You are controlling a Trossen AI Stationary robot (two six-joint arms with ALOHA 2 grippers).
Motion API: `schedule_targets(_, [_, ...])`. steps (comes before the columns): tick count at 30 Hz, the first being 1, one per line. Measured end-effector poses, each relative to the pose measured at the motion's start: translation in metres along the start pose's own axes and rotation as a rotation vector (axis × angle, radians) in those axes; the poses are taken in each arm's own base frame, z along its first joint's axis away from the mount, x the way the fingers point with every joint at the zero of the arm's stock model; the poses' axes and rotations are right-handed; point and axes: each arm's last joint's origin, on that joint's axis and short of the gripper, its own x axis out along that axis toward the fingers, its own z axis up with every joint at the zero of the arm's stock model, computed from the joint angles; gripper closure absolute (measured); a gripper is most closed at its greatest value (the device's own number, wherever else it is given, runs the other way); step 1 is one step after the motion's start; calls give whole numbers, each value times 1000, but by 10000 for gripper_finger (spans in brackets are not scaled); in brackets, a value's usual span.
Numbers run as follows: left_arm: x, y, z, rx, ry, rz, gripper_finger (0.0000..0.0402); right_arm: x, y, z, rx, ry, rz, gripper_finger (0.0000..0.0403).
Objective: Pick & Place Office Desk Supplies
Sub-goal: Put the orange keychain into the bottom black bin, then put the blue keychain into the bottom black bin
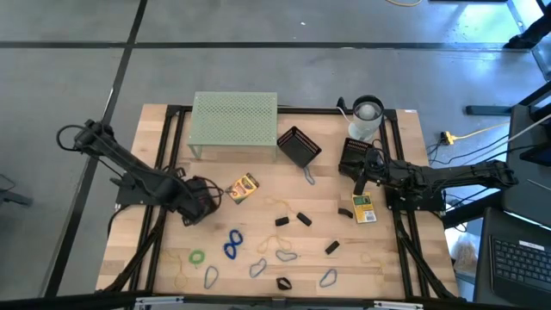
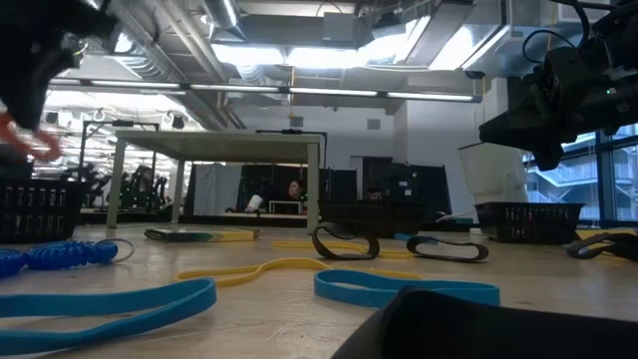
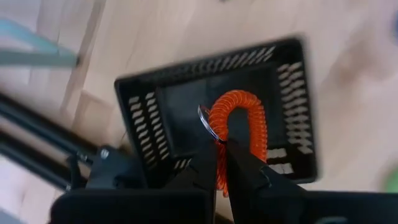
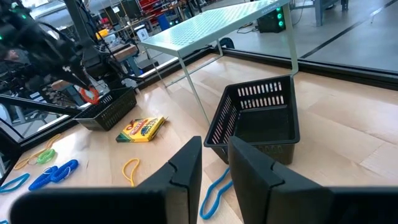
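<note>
My left gripper (image 3: pixel 222 144) is shut on a red coiled loop (image 3: pixel 239 115) above a black basket (image 3: pixel 292 93) at the table's left (image 1: pixel 191 211). The right gripper (image 4: pixel 214 155) hovers at the right, slightly open and holding nothing, near a second black basket (image 1: pixel 353 155). Lying flat on the table are two crayon boxes (image 1: pixel 244 188) (image 1: pixel 364 209), a blue coil (image 1: pixel 232 245), a green loop (image 1: pixel 197 257), black rubber bands, blue rubber bands (image 1: pixel 258 267) and tan rubber bands (image 1: pixel 181 277). My left gripper pinches the red coiled loop between its two fingers at one leg of the loop (image 3: pixel 219 155), beside a small metal ring (image 3: pixel 204 121). The rest of the coil arches out past the fingertips. It is lifted clear, over the inside of the black basket.
The pale green perforated stand (image 1: pixel 234 119) stands at the far edge, with a third black basket (image 1: pixel 299 146) beside it. A white cup with a black rim (image 1: pixel 366 116) sits far right. Black frame rails (image 1: pixel 164 155) run along the table's sides. Bare wood shows mid-table.
</note>
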Motion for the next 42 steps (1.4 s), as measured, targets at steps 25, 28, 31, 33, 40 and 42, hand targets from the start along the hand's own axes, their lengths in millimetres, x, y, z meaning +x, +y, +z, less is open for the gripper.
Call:
schedule_targets(25, [13, -4, 0, -80, 3, -47, 246, 0, 0, 0, -1, -4, -8, 321])
schedule_targets(28, [2, -8, 9, -90, -53, -101, 242, 0, 0, 0, -1, -4, -8, 321])
schedule_targets(31, [-5, -17, 20, -90, -181, -182, 243, 0, 0, 0, -3, -4, -8, 321])
schedule_targets(33, [-7, -25, 27, -51, -280, -246, 244, 0, 0, 0, -4, -4, -8, 321])
schedule_targets(40, [11, -67, 56, 179, -407, -359, 232, 0, 0, 0, -4, -4, -8, 321])
schedule_targets(42, [22, -78, 62, 258, -383, -384, 227, 0, 0, 0, -3, -4, -8, 321])
